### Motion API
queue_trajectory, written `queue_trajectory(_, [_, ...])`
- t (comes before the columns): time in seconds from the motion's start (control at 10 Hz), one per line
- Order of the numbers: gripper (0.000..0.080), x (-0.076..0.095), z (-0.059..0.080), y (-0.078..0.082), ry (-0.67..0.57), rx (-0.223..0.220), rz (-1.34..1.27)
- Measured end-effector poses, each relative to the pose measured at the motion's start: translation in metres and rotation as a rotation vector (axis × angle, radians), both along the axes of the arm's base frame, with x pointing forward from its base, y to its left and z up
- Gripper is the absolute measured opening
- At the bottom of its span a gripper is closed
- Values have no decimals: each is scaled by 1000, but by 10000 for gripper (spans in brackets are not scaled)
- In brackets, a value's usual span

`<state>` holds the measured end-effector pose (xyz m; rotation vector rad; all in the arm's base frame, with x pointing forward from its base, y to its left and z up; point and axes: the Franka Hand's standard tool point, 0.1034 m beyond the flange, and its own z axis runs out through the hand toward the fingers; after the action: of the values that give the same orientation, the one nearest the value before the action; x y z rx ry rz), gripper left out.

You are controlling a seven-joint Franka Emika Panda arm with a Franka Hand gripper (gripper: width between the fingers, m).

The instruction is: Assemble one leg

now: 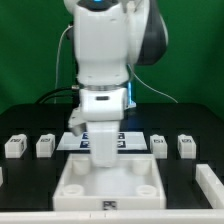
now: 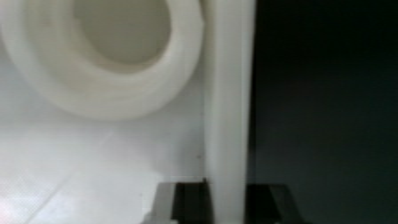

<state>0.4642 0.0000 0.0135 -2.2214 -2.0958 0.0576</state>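
Observation:
My gripper [image 1: 101, 152] is down at the far edge of the large white tabletop [image 1: 110, 190], near the exterior view's middle. In the wrist view the gripper [image 2: 231, 190] has its two dark fingers [image 2: 189, 206] pressed on either side of the tabletop's thin upright rim [image 2: 228, 100], with no gap showing. A round corner socket [image 2: 111, 45] lies just beyond. Several white legs lie in a row on the table: two on the exterior view's left [image 1: 14, 146] [image 1: 45, 146] and two on its right [image 1: 158, 146] [image 1: 186, 146]. None is held.
The marker board [image 1: 128, 140] lies behind the tabletop, partly hidden by the arm. A white part [image 1: 210, 182] sits at the right edge of the exterior view. The table surface is black with a green backdrop.

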Motion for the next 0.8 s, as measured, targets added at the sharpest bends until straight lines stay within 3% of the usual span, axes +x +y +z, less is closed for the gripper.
queue_trajectory(0.3, [65,19,-3,45,-24,35,20])
queue_trajectory(0.8, [65,26,-4,51,-41,47,32])
